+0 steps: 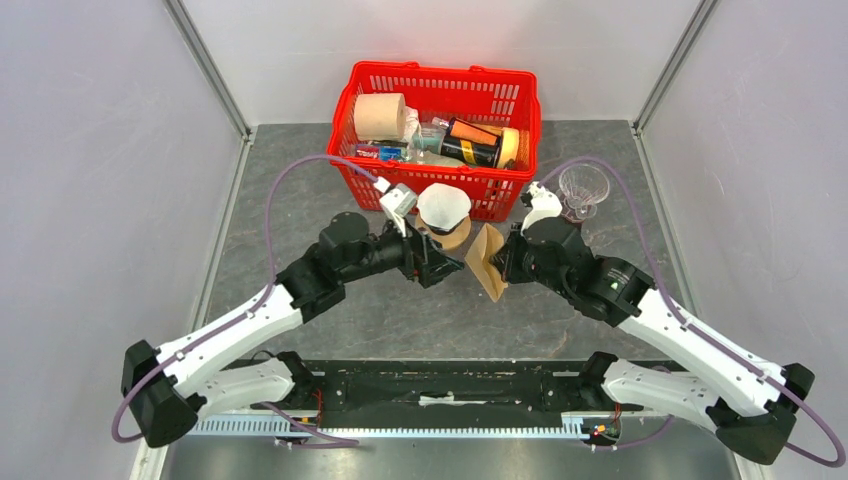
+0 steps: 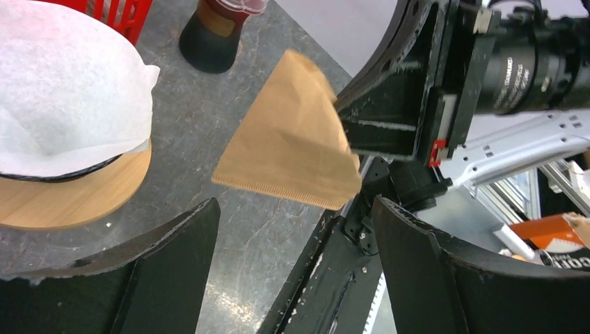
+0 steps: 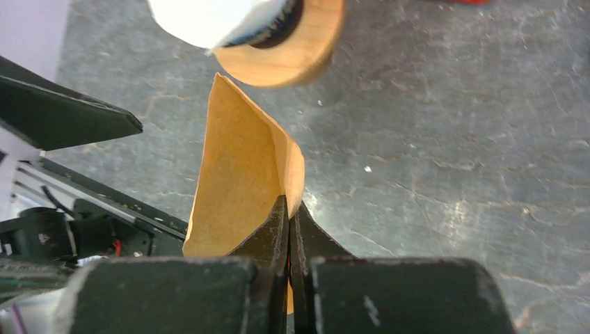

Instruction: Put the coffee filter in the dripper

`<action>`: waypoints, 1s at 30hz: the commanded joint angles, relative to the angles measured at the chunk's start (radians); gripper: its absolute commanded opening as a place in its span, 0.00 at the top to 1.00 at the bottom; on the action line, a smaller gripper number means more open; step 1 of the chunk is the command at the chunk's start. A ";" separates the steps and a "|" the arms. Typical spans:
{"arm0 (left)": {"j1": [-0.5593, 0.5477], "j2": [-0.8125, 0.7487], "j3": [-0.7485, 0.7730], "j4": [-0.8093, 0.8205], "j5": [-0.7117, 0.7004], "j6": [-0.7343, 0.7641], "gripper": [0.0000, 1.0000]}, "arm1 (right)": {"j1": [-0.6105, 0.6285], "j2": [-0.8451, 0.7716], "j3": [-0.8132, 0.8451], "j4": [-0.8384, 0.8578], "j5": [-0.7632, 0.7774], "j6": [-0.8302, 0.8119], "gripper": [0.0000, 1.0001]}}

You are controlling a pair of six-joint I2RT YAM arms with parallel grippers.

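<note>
A brown paper coffee filter (image 1: 487, 262) is pinched by its edge in my right gripper (image 1: 503, 262), well above the table. The right wrist view shows the jaws shut on the filter (image 3: 240, 174), at the gripper (image 3: 289, 212). My left gripper (image 1: 447, 268) is open and empty, facing the filter (image 2: 292, 139) from the left, a short gap away; its fingers (image 2: 153, 271) frame it from below. A white paper filter (image 1: 443, 206) sits in a wooden-ringed holder (image 1: 455, 237) just behind both grippers. A clear glass dripper (image 1: 583, 188) stands at the back right.
A red basket (image 1: 350, 110) with a tape roll, cans and bottles stands at the back, right behind the wooden holder (image 3: 292, 49). The glass dripper's dark base (image 2: 209, 49) is near the basket's right corner. Grey walls close in both sides.
</note>
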 commanded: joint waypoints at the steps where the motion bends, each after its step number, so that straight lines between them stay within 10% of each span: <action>1: -0.083 0.084 0.115 -0.068 -0.220 -0.059 0.12 | 0.002 0.016 0.058 -0.071 0.049 -0.005 1.00; 20: -0.302 0.362 0.344 -0.209 -0.655 -0.098 0.10 | 0.017 0.041 0.072 -0.070 0.128 0.000 1.00; 30: -0.371 0.462 0.441 -0.318 -0.830 -0.089 0.68 | 0.017 -0.016 0.034 -0.055 0.138 0.007 1.00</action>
